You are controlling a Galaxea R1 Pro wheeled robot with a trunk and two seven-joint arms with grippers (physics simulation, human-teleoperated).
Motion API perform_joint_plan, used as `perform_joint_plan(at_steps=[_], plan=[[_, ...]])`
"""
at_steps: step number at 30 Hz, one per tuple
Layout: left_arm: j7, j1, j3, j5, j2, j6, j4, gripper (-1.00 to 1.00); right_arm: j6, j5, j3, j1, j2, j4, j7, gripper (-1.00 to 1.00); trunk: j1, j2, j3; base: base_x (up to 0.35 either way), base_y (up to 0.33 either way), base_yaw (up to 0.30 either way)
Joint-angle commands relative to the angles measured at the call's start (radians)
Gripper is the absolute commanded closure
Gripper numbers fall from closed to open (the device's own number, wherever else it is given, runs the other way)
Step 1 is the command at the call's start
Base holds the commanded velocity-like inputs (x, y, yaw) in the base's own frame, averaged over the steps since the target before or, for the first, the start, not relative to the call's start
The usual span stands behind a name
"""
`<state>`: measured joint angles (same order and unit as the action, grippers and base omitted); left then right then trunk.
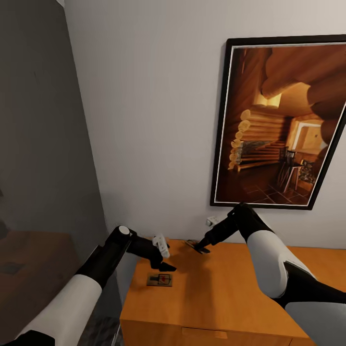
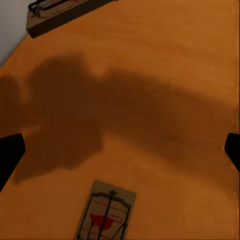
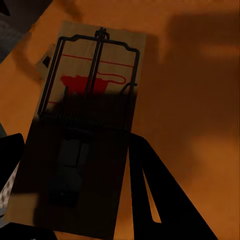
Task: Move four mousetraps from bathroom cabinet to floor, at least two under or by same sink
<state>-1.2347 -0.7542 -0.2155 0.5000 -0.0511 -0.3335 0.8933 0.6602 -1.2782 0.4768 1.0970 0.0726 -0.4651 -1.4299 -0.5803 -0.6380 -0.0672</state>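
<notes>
2 mousetraps — 1 [image 1: 159, 279] on the cabinet top near its front-left, just beside the left claw [image 1: 166, 262] with jaws apart, the other [image 3: 87, 130] above the back edge, gripped between the right claw's [image 1: 198, 248] fingers.

Orange-brown cabinet [image 1: 226, 288]; tan mousetrap [image 1: 160, 279] with black wire and seemingly red print.
</notes>
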Motion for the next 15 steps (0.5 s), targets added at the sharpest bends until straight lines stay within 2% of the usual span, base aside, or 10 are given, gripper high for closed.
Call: perform_joint_plan(at_steps=[1, 4, 7, 10, 15], plan=[[-0.002, 0.006, 0.002, -0.001, -0.006, -0.001, -0.006, -1.0, 0.005, 0.001, 0.0, 0.0, 0.006, 0.0, 0.002, 1.0, 0.0, 0.0, 0.0, 0.0, 0.0, 0.0], [-0.004, 0.023, 0.006, -0.001, -0.021, -0.003, -0.023, -1.0, 0.003, 0.0, 0.0, 0.0, 0.023, 0.0, 0.007, 1.0, 0.0, 0.0, 0.0, 0.0, 0.0, 0.0], [-0.012, 0.036, 0.003, 0.0, -0.021, -0.014, -0.04, -1.0, 0.003, 0.0, 0.0, 0.0, 0.03, 0.0, 0.009, 1.0, 0.0, 0.0, 0.0, 0.0, 0.0, 0.0], [-0.028, 0.036, 0.002, 0.001, -0.017, -0.031, -0.054, -1.0, 0.003, 0.0, 0.0, 0.0, 0.03, 0.001, 0.009, 1.0, 0.0, 0.0, 0.0, 0.0, 0.0, 0.0], [-0.056, 0.036, 0.006, 0.006, 0.001, -0.059, -0.026, -1.0, 0.002, 0.0, 0.0, 0.0, 0.03, 0.001, 0.009, 1.0, 0.0, 0.0, 0.0, 0.0, 0.0, 0.0]])
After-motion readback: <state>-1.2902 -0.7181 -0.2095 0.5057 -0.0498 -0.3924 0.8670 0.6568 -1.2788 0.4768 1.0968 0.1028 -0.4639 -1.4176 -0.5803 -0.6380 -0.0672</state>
